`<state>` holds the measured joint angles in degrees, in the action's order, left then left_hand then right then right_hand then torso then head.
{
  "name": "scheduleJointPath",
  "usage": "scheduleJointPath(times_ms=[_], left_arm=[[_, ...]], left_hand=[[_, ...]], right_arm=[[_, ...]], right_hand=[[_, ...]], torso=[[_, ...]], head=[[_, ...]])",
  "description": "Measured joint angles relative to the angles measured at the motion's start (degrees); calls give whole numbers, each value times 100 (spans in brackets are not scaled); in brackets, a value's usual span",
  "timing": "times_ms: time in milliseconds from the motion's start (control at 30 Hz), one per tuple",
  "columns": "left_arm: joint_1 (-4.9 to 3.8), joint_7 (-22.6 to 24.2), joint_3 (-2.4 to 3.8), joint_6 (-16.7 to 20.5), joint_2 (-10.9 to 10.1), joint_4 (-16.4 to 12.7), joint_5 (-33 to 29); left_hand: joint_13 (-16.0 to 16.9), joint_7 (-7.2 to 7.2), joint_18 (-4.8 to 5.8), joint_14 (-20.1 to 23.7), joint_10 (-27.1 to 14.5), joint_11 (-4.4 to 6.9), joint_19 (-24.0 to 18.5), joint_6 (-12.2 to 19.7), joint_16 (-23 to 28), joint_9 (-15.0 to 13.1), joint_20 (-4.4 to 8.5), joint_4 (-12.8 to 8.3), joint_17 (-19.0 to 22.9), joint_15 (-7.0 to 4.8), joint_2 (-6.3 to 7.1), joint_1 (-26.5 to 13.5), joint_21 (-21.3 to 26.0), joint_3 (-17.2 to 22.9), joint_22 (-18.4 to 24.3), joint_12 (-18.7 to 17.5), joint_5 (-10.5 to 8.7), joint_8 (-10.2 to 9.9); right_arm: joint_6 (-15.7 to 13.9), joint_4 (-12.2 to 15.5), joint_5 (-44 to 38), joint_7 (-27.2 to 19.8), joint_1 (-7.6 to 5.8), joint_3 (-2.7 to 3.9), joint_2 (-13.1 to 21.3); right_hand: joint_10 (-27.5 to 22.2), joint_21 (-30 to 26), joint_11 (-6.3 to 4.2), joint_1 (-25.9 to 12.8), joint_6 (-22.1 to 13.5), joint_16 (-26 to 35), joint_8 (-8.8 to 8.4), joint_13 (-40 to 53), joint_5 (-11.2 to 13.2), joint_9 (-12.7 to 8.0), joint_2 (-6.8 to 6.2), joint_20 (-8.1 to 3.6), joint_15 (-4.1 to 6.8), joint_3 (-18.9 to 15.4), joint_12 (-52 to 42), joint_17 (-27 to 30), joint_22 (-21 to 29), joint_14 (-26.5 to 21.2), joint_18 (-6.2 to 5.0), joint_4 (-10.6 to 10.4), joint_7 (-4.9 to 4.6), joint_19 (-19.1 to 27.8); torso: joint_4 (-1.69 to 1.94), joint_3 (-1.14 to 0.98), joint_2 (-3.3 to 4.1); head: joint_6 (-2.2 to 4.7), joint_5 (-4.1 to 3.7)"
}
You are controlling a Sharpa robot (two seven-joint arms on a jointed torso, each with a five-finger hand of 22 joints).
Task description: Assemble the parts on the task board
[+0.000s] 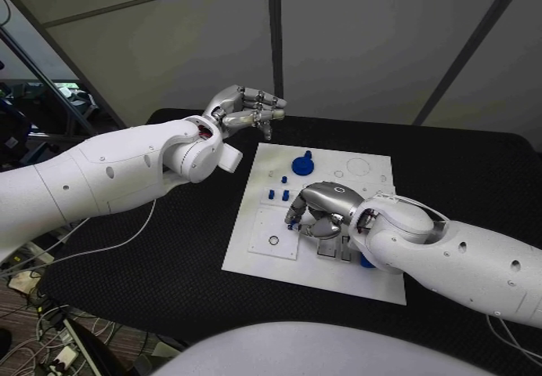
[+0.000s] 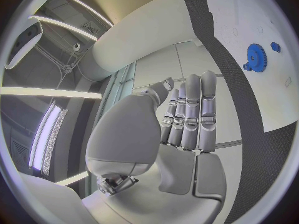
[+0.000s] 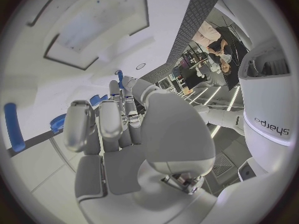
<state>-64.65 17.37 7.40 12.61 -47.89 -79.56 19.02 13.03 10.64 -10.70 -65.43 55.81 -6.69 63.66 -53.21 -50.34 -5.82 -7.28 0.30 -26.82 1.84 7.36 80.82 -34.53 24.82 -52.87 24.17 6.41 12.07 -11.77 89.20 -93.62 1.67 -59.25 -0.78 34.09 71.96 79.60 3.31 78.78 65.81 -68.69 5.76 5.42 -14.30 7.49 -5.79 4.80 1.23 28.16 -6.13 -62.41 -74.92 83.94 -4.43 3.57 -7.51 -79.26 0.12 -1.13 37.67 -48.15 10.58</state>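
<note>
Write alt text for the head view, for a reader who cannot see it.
The robot's right hand reaches down over the middle of the white task board on a black table, fingers curled toward the board's surface. The left hand is raised beyond the board's far edge, fingers curled and holding nothing. A blue gear and small blue pegs sit on the board.

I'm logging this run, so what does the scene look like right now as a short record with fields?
surface: black table
board: white task board, middle of table
left hand: raised beyond the board's far edge, holding nothing
right hand: down over the board's middle, fingers curled; holding a small blue peg
blue gear: on the board's far part, untouched
</note>
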Motion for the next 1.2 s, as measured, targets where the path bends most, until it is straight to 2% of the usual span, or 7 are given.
scheduleJointPath(times_ms=[767, 1133, 1200], left_arm=[[-2, -14, 0, -22, -14, -4, -29], [-6, -20, 0, -36, -22, -7, -31], [-6, -22, 0, -38, -25, -7, -32]], left_hand=[[-1, 0, 0, 0, 0, 0, -1, 0, 2, -1, -1, 0, -1, 0, 1, 1, 0, 0, 4, 1, 0, 0], [-1, 20, 1, 0, 0, 0, -1, 20, 1, 5, -1, 0, 10, 1, 1, 1, 0, 0, 3, 1, 0, 0], [-1, 20, 0, 0, 0, -1, -1, 20, 1, 5, -1, 0, 10, 0, 1, 1, 0, 0, 5, 1, 0, 0]], right_arm=[[82, -53, -162, 142, 14, -2, -94], [236, -6, -385, 238, -3, -6, -124], [248, 2, -424, 251, -5, -11, -127]], right_hand=[[0, 0, 0, 0, -10, 1, -1, 2, 3, -1, 0, 0, 0, -1, 3, 1, 1, 0, 0, -1, 10, 0], [0, 0, 0, 0, 5, 1, -23, 5, 3, 3, 0, 0, 0, -17, 4, 14, 1, 0, -1, 15, -4, 0], [-45, -4, 45, 0, -38, 6, -35, 11, 3, 2, 0, 35, -2, -17, 50, 66, 23, 2, 0, 15, -47, 35]], torso=[[1, 2, -4], [0, 3, -5], [0, 3, -5]], head=[[-67, 42], [-89, 47], [-91, 47]])
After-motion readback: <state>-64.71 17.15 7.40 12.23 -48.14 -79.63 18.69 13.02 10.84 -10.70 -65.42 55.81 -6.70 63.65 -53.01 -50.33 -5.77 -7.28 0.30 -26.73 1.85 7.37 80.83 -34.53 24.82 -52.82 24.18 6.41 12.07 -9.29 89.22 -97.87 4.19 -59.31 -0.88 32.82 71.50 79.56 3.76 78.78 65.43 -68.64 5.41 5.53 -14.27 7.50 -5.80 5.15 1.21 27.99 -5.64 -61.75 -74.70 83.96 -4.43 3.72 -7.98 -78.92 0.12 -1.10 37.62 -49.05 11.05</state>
